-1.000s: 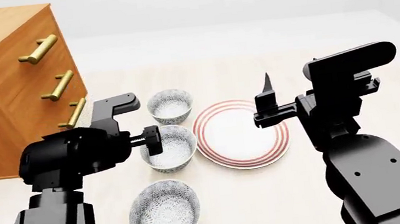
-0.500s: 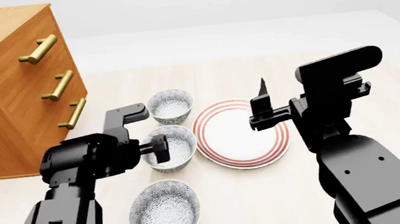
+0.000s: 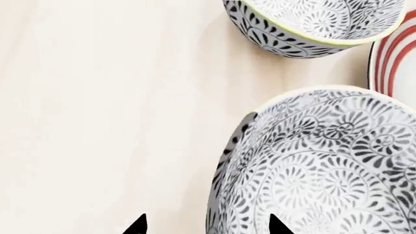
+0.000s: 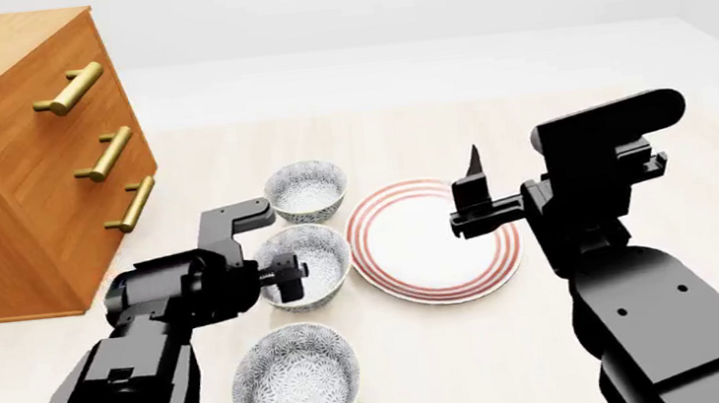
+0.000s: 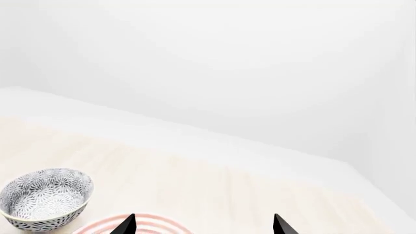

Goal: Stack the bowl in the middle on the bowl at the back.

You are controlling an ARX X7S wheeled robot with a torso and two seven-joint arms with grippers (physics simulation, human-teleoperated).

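Three speckled bowls stand in a row left of the plate. The bowl in the middle (image 4: 319, 260) (image 3: 325, 170) has my left gripper (image 4: 287, 273) (image 3: 208, 228) open at its left rim, one fingertip outside the wall and one inside. The rim runs between the two tips, and nothing is squeezed. The bowl at the back (image 4: 306, 189) (image 3: 318, 22) (image 5: 46, 197) stands empty just beyond it. Above the plate, my right gripper (image 4: 476, 195) (image 5: 203, 225) hangs open and holds nothing.
A third speckled bowl (image 4: 295, 381) sits nearest me. The red-ringed white plate (image 4: 433, 244) (image 5: 162, 227) (image 3: 393, 58) lies right of the bowls, almost touching the middle one. A wooden dresser (image 4: 26, 164) with brass handles stands at the left.
My left arm has swung lower and nearer, carrying its gripper down onto the middle bowl's left rim. The right arm shifted slightly left, then held still. No bowl has moved.
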